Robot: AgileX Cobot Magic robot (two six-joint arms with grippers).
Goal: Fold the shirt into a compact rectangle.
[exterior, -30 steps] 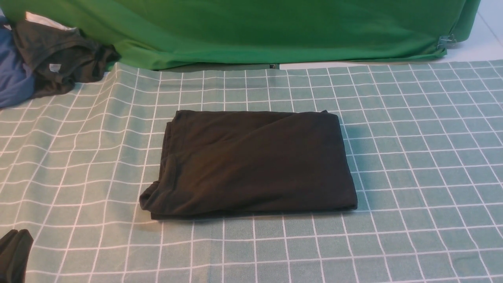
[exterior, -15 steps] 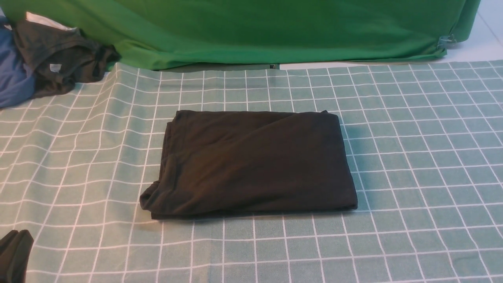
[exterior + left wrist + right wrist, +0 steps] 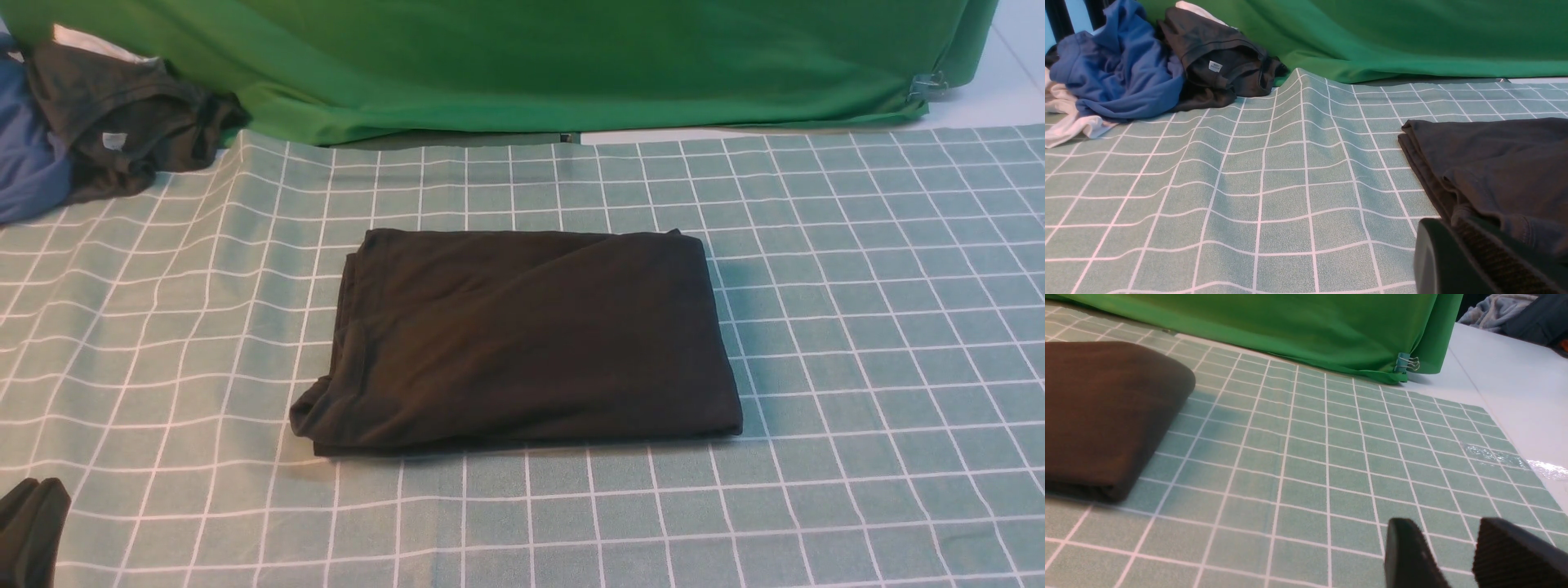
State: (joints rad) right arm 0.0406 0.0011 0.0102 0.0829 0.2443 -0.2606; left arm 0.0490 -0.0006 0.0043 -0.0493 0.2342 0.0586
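Observation:
The black shirt (image 3: 531, 335) lies folded into a flat rectangle in the middle of the checked tablecloth (image 3: 882, 327), its near left corner slightly rumpled. My left gripper (image 3: 31, 523) sits at the near left corner of the front view, well apart from the shirt, with its jaws shut and nothing in them. In the left wrist view the shirt (image 3: 1498, 163) lies beyond the shut gripper (image 3: 1453, 230). My right gripper (image 3: 1445, 526) is open over bare tablecloth, empty, to the right of the shirt (image 3: 1106, 412). It is out of the front view.
A dark grey garment with a pale tag (image 3: 122, 122) and a blue garment (image 3: 1122, 77) are heaped at the far left. A bright green cloth (image 3: 531, 57) hangs along the back, held by a binder clip (image 3: 1404, 363). Bare white table (image 3: 1519, 384) borders the tablecloth on the right.

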